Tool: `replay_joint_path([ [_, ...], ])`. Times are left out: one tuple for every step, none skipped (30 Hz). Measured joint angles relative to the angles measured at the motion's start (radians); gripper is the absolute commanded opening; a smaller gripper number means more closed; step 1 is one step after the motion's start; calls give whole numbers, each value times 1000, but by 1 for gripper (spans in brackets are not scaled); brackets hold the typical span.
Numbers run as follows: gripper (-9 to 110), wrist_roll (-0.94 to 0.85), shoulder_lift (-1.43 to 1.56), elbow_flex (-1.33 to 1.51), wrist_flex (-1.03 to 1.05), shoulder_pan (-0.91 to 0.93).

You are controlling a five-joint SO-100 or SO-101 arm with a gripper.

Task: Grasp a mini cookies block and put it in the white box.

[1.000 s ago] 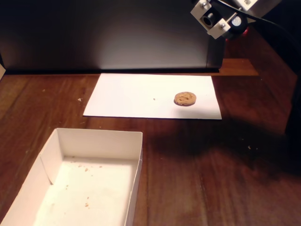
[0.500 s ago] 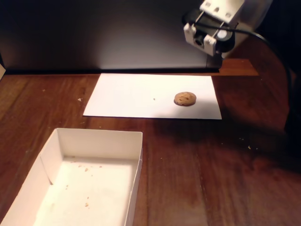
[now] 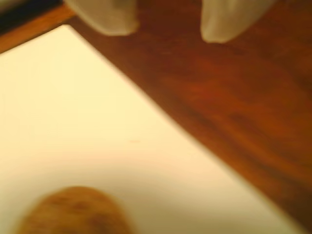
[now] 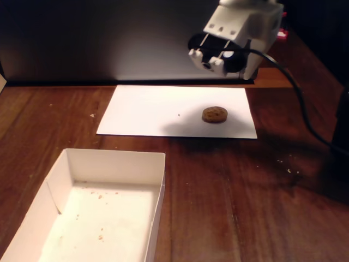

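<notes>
One cookie [image 4: 215, 114] sits on the paper sheet [image 4: 152, 112], far right of the white box [image 4: 109, 164]. Our jaws hang parted above it. We risk shoving or crumbling it if we descend off-centre.

Surface: dark wooden table [image 4: 240, 207] is carrying everything.
Far side: white paper sheet [image 4: 158, 112] is lying flat.
Near left: white box [image 4: 136, 161] is sitting.
Scattered: loose crumbs [image 4: 289, 171] are lying about.

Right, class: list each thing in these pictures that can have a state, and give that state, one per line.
mini cookie: flat on the paper sheet, not gripped.
white box: open-topped, holding only crumbs.
paper sheet: flat on the table.
gripper: open, empty, raised above the table.
</notes>
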Motion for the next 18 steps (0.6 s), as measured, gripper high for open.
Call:
replay_joint_path([
  [16, 2, -17, -6, 0, 0],
  [18, 6, -35, -9, 0, 0],
  [20, 11, -48, -9, 0, 0],
  [23, 11, -57, -9, 0, -5],
  [25, 11, -67, -9, -3, -12],
  [26, 9, -78, -9, -12, -18],
  [27, 9, -91, -9, -23, -29],
  [28, 9, -104, -9, -31, -38],
  [29, 8, -120, -9, -41, -40],
  [30, 2, -130, -9, -51, -43],
  [30, -5, -140, -9, -58, -44],
  [30, -11, -149, -9, -66, -44],
  [31, -14, -160, -9, -74, -44],
  [31, -17, -167, -9, -81, -44],
  [31, -17, -176, -9, -87, -44],
  [31, -17, -189, -9, -94, -44],
  [31, -17, -199, -9, -98, -44],
  [31, -17, -210, -9, -101, -44],
])
